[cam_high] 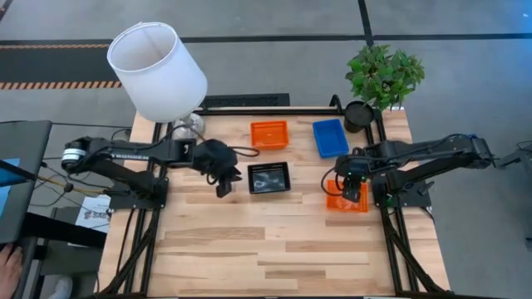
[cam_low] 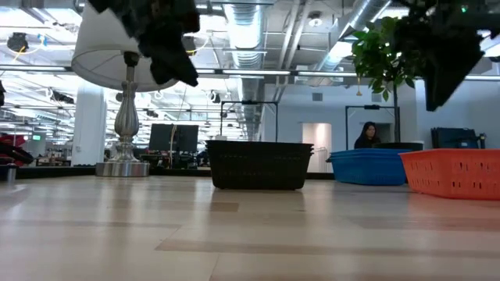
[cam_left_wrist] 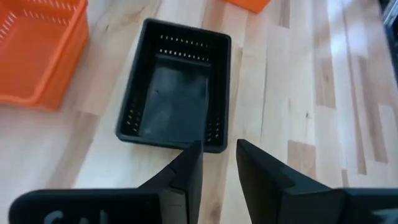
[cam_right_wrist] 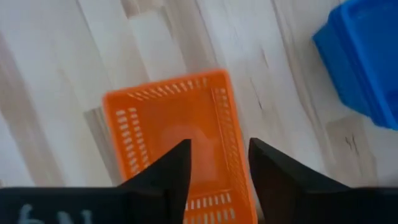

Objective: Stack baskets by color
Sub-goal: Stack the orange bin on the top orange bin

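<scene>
A black basket rests on its base at the table's middle. My left gripper hovers just left of it, open by a narrow gap, nothing between its fingers; the black basket lies ahead of them. An orange basket sits flat at the right. My right gripper hangs open above it, clear of it; in its wrist view the basket lies below the fingers. Another orange basket and a blue basket stand farther back.
A white-shaded lamp stands at the far left corner, and a potted plant in a round black pot at the far right. Bare wooden tabletop stretches across the near half. A person shows in the room behind.
</scene>
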Robot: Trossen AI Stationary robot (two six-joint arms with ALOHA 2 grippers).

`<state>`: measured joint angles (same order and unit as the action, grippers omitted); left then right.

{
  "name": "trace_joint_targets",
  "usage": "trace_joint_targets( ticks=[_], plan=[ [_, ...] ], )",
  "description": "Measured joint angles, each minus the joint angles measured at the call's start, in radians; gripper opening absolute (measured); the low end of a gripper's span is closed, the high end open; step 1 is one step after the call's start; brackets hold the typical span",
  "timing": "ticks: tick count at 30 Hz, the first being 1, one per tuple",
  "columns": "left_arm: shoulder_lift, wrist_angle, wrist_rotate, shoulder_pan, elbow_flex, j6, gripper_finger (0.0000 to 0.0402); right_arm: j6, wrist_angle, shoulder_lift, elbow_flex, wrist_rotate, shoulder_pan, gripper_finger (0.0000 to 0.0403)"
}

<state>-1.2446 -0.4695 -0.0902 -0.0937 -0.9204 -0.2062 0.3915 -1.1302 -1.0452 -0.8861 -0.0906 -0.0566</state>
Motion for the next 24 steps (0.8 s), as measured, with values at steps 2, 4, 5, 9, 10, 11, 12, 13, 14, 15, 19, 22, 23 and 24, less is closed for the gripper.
trace_joint_targets(
  ticks=[2, 4, 5, 9, 10, 11, 12, 13, 14, 15, 19, 22, 23, 24],
  plan=[
    [0.030, 0.093, -0.002, 0.004, 0.082, -0.031, 0.0085, -0.001, 0.008, 0.013, 0.037, 0.004, 0.000, 0.0192],
    [0.046, 0.182, -0.020, 0.009, 0.143, -0.045, 0.0085, -0.012, 0.010, 0.032, 0.069, 0.035, 0.000, 0.0205],
    [0.053, 0.219, -0.030, 0.009, 0.164, -0.048, 0.0085, -0.014, 0.012, 0.041, 0.079, 0.039, 0.000, 0.0210],
    [0.058, 0.266, -0.055, 0.009, 0.186, -0.054, 0.0088, -0.004, 0.017, 0.106, 0.117, 0.038, 0.002, 0.0219],
    [0.058, 0.267, -0.054, 0.009, 0.186, -0.051, 0.0092, -0.002, 0.016, 0.125, 0.127, 0.037, 0.006, 0.0219],
    [0.058, 0.267, -0.049, 0.009, 0.186, -0.047, 0.0098, 0.000, 0.016, 0.146, 0.138, 0.037, 0.009, 0.0218],
    [0.058, 0.263, -0.033, 0.010, 0.186, -0.046, 0.0107, 0.000, 0.017, 0.167, 0.146, 0.037, 0.013, 0.0217],
    [0.058, 0.255, -0.005, 0.010, 0.186, -0.049, 0.0116, 0.001, 0.020, 0.190, 0.154, 0.039, 0.016, 0.0215],
    [0.058, 0.241, 0.028, 0.010, 0.186, -0.064, 0.0127, 0.001, 0.026, 0.212, 0.163, 0.040, 0.021, 0.0214],
    [0.058, 0.220, 0.058, 0.009, 0.186, -0.079, 0.0139, 0.004, 0.032, 0.232, 0.173, 0.044, 0.025, 0.0212],
    [0.058, 0.151, 0.087, 0.009, 0.186, -0.061, 0.0193, 0.034, 0.071, 0.290, 0.224, 0.081, 0.038, 0.0208],
    [0.058, 0.155, 0.054, 0.009, 0.186, -0.032, 0.0231, 0.076, 0.098, 0.298, 0.268, 0.100, 0.045, 0.0209],
    [0.058, 0.155, 0.041, 0.009, 0.186, -0.020, 0.0242, 0.086, 0.107, 0.296, 0.284, 0.110, 0.045, 0.0210],
    [0.058, 0.155, 0.028, 0.009, 0.186, -0.010, 0.0251, 0.089, 0.112, 0.291, 0.295, 0.118, 0.045, 0.0211]
  ],
)
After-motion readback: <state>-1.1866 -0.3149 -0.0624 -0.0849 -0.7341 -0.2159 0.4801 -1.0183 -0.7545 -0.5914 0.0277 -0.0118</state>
